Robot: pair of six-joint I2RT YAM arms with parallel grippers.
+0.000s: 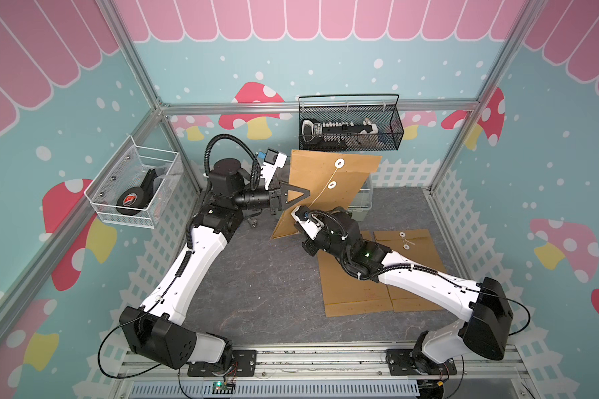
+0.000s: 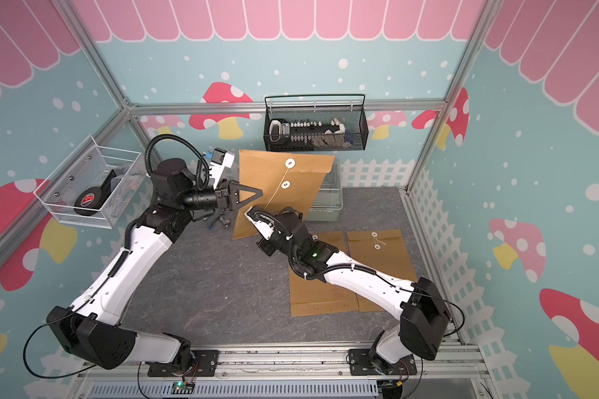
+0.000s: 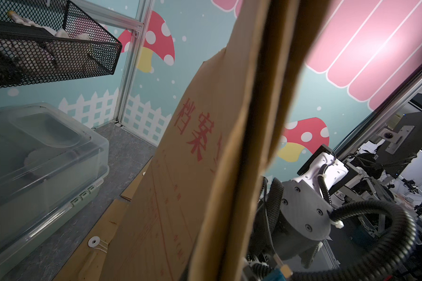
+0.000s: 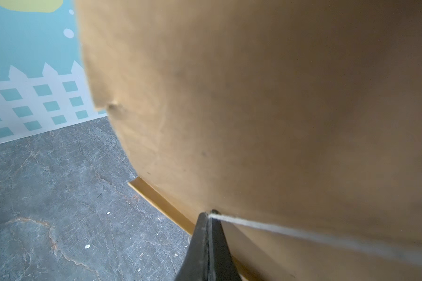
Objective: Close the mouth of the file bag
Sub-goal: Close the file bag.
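File bag (image 1: 325,179): brown paper, upright and tilted at the tabletop's (image 1: 263,276) rear; lower corner possibly touching the surface, hard to tell.
String (image 1: 320,193): taut from upper disc (image 1: 340,162) past lower disc (image 1: 332,185).
Left hand (image 1: 306,196): clamped on the bag's side edge.
Right hand (image 4: 208,215): pinched tight on the string.
Two further bags (image 1: 353,290): flat under the right arm.
Clear lidded box (image 1: 363,203): behind.
Black mesh basket (image 1: 350,124): on the back wall, above.
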